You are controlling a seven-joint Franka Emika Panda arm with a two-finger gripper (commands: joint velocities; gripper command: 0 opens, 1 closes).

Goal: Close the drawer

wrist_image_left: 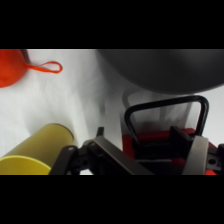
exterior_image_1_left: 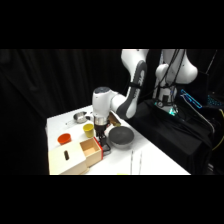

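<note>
Drawer (exterior_image_1_left: 90, 150) stands pulled out of the pale wooden box (exterior_image_1_left: 67, 159) at the desk's (exterior_image_1_left: 150, 160) near left. Gripper (exterior_image_1_left: 102, 139) hangs at its black loop handle (wrist_image_left: 167, 112); the jaws are wide open. Grey bowl (exterior_image_1_left: 121, 136) sits just right.

robot lab, black curtains (exterior_image_1_left: 45, 85), white table (exterior_image_1_left: 155, 155), cabled equipment (exterior_image_1_left: 192, 102)
</note>
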